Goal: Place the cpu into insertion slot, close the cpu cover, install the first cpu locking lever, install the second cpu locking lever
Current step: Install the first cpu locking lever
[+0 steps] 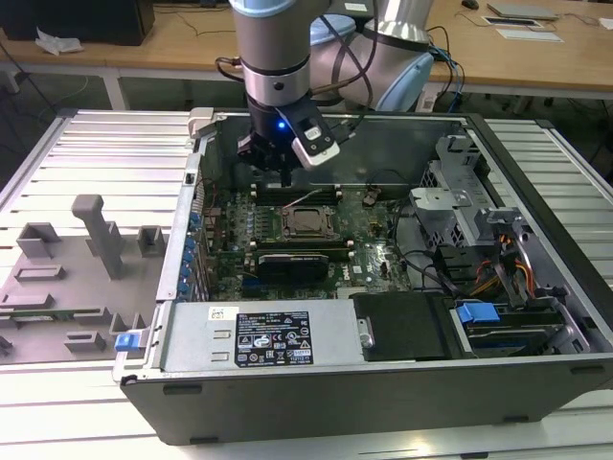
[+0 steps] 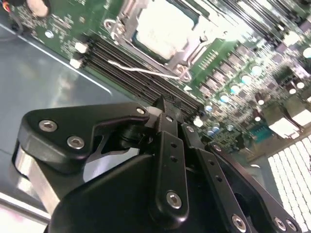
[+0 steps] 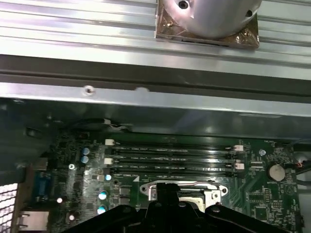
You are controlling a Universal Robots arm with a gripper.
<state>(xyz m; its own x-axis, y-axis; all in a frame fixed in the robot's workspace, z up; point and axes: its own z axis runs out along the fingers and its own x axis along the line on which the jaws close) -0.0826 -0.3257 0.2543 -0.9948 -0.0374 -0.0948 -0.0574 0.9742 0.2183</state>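
One hand (image 2: 164, 104): fingers together (nothing between them), over your green motherboard (image 1: 374, 251).
Silvery-tan square cpu (image 2: 163, 24): in the silver-rimmed insertion slot (image 1: 284, 223), thin silver cpu cover (image 2: 187, 48) flat around it.

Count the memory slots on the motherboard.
4 memory slots in the first wrist view, side by side between the insertion slot and the case wall; the gripper may hide others.

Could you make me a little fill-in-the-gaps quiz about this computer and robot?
The cpu sits on the ___ motherboard. A ___ light glows above the tool. Grey holders stand at the exterior view's ___. Missing words: green, blue, left.
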